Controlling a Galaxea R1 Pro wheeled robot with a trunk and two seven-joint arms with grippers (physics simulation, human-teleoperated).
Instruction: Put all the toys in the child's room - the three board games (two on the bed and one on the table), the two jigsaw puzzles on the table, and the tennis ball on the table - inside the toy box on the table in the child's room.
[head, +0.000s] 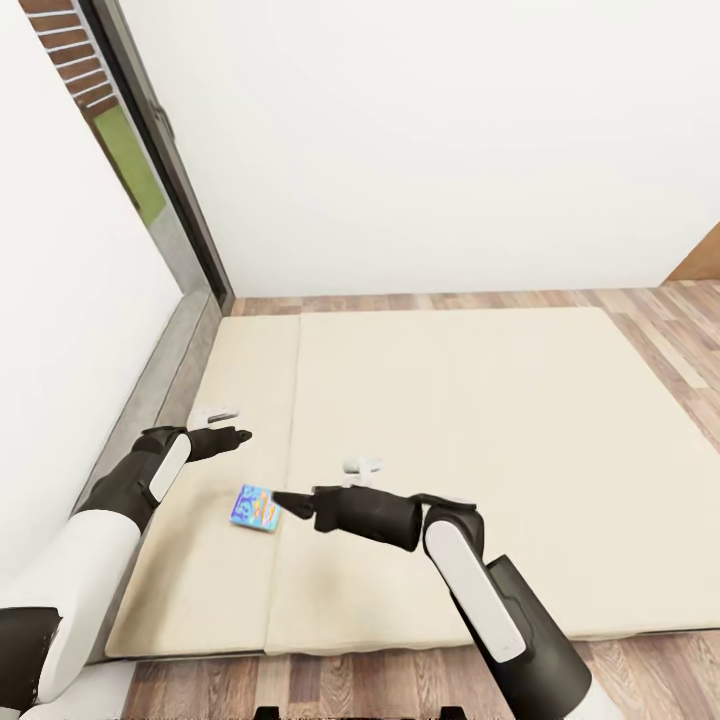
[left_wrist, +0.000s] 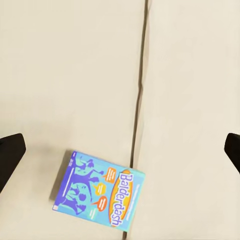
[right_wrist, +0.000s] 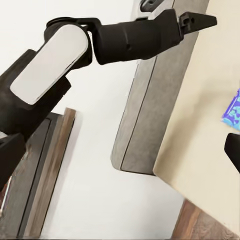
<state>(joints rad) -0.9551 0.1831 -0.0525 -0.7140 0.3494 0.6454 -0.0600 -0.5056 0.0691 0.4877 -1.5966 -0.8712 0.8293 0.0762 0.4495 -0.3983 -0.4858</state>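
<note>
Balderdash board game (head: 255, 508): one small blue card box, which we log lying flat on the bed (head: 450, 450), lower left of centre in the head view. It sits on the narrower left section of the beige mattress, one edge right against the seam between the two sections. In the left wrist view we read the lettering on its orange oval label (left_wrist: 119, 197).

Left gripper (head: 243, 436): we see it above the mattress, up-frame of the box and apart from it. Its dark fingertips (left_wrist: 10, 157) sit at the two side edges of the wrist view, spread wide, nothing between them.

Right gripper (head: 283, 498): its tip reaches just beside the box's right edge. We cannot tell how its jaws stand, nor whether it touches the box.

Grey headboard (head: 165, 375): we note it along the mattress's left side, against the white wall.
</note>
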